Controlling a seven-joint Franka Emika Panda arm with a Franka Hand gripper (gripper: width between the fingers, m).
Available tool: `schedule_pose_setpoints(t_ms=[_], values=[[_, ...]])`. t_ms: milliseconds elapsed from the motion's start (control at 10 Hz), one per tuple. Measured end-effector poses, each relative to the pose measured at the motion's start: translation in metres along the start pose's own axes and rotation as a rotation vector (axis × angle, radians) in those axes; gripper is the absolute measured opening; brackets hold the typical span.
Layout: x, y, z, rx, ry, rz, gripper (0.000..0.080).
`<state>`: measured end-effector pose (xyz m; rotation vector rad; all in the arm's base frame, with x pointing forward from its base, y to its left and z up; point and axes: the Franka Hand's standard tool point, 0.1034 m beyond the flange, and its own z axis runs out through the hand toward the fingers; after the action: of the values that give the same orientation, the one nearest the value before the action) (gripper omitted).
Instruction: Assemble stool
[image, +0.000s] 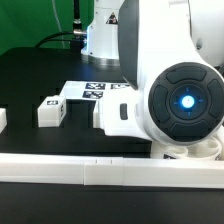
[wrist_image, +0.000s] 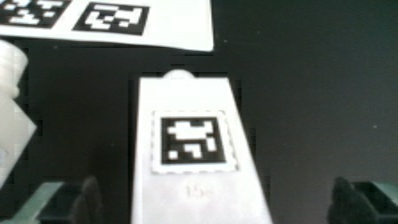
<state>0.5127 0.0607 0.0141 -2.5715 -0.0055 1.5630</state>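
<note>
In the wrist view a white blocky stool leg (wrist_image: 192, 140) lies on the black table with a square tag on its upper face. My gripper (wrist_image: 214, 203) is open and straddles the leg's near end. One dark finger (wrist_image: 64, 202) and the other finger (wrist_image: 365, 200) stand on either side, each with a gap to the leg. Another white leg (image: 50, 112) lies toward the exterior view's left. A white part (wrist_image: 13, 100) shows at the wrist picture's edge. The round seat is partly out of view. In the exterior view the arm's big joint (image: 185, 100) hides my gripper.
The marker board (image: 95, 92) lies flat behind the legs, and its edge (wrist_image: 107, 25) sits just beyond the leg's far tip. A long white rail (image: 60, 172) runs along the front. A small white piece (image: 3, 120) sits at the exterior view's left edge.
</note>
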Motion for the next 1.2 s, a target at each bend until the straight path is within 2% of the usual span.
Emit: schedule_pose_setpoints(t_ms=[100, 200, 300, 600, 700, 900, 1000, 1100, 1200], values=[[0.003, -0.001, 0.0, -0.001, 0.011, -0.003, 0.05], [0.006, -0.001, 0.001, -0.001, 0.02, -0.004, 0.05], [0.006, -0.001, 0.001, -0.001, 0.021, -0.007, 0.036], [0.003, -0.004, 0.0, 0.001, 0.017, -0.015, 0.036], [-0.005, -0.009, -0.005, 0.005, 0.004, -0.021, 0.036], [-0.028, -0.019, -0.022, 0.03, -0.007, -0.026, 0.036], [-0.043, -0.028, -0.031, 0.06, -0.022, -0.014, 0.0361], [-0.046, -0.033, -0.038, 0.058, 0.0, -0.027, 0.0361], [-0.043, -0.033, -0.037, 0.058, 0.01, -0.033, 0.0361]])
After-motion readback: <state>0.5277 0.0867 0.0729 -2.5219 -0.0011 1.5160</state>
